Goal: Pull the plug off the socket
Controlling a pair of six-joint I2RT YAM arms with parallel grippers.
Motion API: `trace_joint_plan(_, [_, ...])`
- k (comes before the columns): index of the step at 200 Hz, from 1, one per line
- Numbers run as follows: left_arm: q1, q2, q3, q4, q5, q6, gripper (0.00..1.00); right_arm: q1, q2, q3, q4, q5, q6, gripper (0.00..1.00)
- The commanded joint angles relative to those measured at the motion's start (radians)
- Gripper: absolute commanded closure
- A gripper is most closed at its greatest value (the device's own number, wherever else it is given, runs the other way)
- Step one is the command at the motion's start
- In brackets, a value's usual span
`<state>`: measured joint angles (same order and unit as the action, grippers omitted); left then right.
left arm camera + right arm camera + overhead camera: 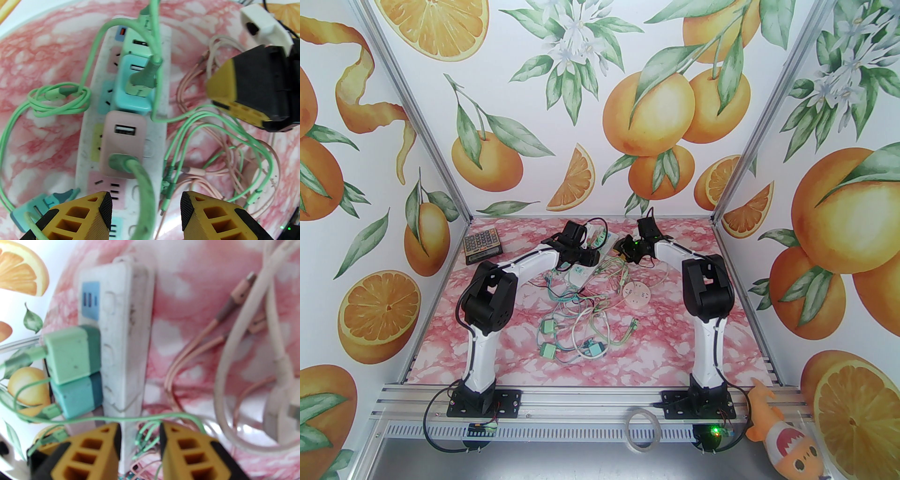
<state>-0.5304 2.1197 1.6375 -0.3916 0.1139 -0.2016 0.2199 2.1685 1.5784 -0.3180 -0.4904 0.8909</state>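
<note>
A white power strip (161,77) lies on the pink marble table, also seen as power strip (581,275). Three plugs sit in its sockets in a row: a mint plug (134,41), a blue plug (127,98) and a pink plug (121,150), each with a green cable. My left gripper (146,211) hovers over the strip's near end just short of the pink plug, jaws apart, with that plug's green cable running between them untouched. My right gripper (140,441) sits low beside the strip's switch edge (138,333), fingers a narrow gap apart, holding nothing that I can see.
Tangled green, pink and white cables (590,309) spread over the middle of the table with several loose green plugs (550,350). A round pale pink socket (638,295) lies right of them. A calculator (482,247) sits at the back left.
</note>
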Motion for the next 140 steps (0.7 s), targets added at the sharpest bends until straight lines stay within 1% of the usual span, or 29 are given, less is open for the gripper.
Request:
trace_joint_plan(1, [0.004, 0.035, 0.068, -0.015, -0.070, 0.031, 0.47, -0.001, -0.039, 0.014, -0.021, -0.009, -0.013, 0.66])
trace_joint_plan(27, [0.004, 0.080, 0.116, -0.011, -0.054, 0.051, 0.46, -0.003, -0.032, 0.024, -0.036, -0.014, -0.023, 0.66])
trace_joint_plan(73, [0.004, 0.166, 0.214, -0.027, -0.040, 0.075, 0.48, -0.003, -0.020, 0.053, -0.054, -0.022, -0.033, 0.66])
trace_joint_plan(78, [0.004, 0.173, 0.219, -0.029, -0.037, 0.078, 0.49, -0.004, -0.017, 0.057, -0.054, -0.025, -0.033, 0.66])
trace_joint_plan(82, [0.004, 0.177, 0.224, -0.030, -0.035, 0.080, 0.53, -0.004, -0.014, 0.062, -0.055, -0.030, -0.033, 0.66])
trace_joint_plan(94, [0.004, 0.180, 0.227, -0.030, -0.028, 0.082, 0.68, -0.004, -0.005, 0.075, -0.055, -0.038, -0.033, 0.66])
trace_joint_plan(99, [0.004, 0.178, 0.226, -0.032, -0.030, 0.082, 0.72, -0.004, -0.001, 0.076, -0.055, -0.040, -0.033, 0.66])
trace_joint_plan(127, [0.003, 0.145, 0.194, -0.039, -0.053, 0.062, 0.72, -0.001, 0.018, 0.077, -0.022, -0.070, -0.020, 0.66])
trace_joint_plan(140, [0.003, 0.128, 0.174, -0.051, -0.060, 0.039, 0.72, 0.004, 0.030, 0.109, -0.007, -0.082, -0.017, 0.66])
